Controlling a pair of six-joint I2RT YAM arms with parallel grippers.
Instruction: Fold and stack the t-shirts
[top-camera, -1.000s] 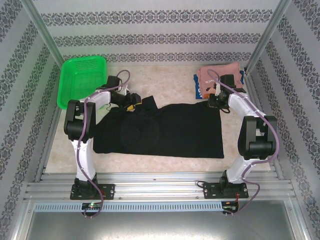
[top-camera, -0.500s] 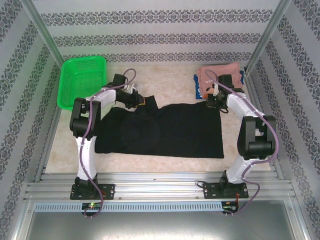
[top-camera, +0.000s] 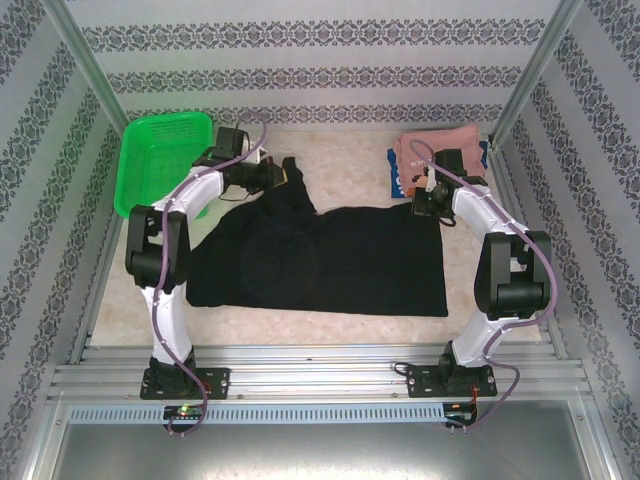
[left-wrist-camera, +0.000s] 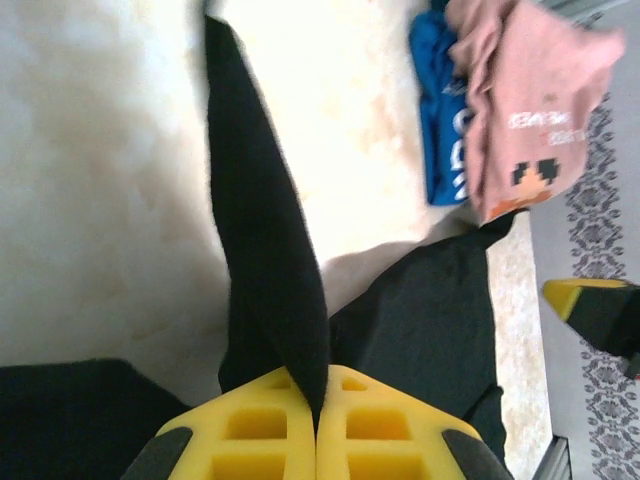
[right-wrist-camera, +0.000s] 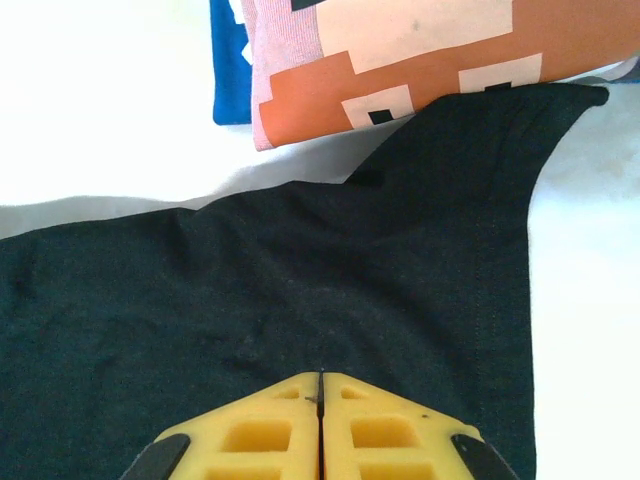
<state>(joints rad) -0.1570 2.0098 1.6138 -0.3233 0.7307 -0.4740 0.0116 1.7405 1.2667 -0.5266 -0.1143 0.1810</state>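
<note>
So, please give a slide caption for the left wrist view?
Left tool shut on a fold of the black t-shirt; pink t-shirt and blue t-shirt lie beyond.

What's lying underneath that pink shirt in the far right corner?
A blue shirt lies under the pink shirt, its edge sticking out along one side. How far the blue shirt reaches beneath, and whether anything else lies below, is covered.

The left arm (top-camera: 165, 325) and right arm (top-camera: 483, 212) match: white tubular links between bulky black joint housings, on a black base (top-camera: 180, 382). A purple cable (top-camera: 548, 275) loops from each base along the links. Farthest from the base, the left gripper (left-wrist-camera: 317, 390) and right gripper (right-wrist-camera: 320, 385) have yellow fingers (left-wrist-camera: 260, 435) with square pockets and dark grey outer corners.
</note>
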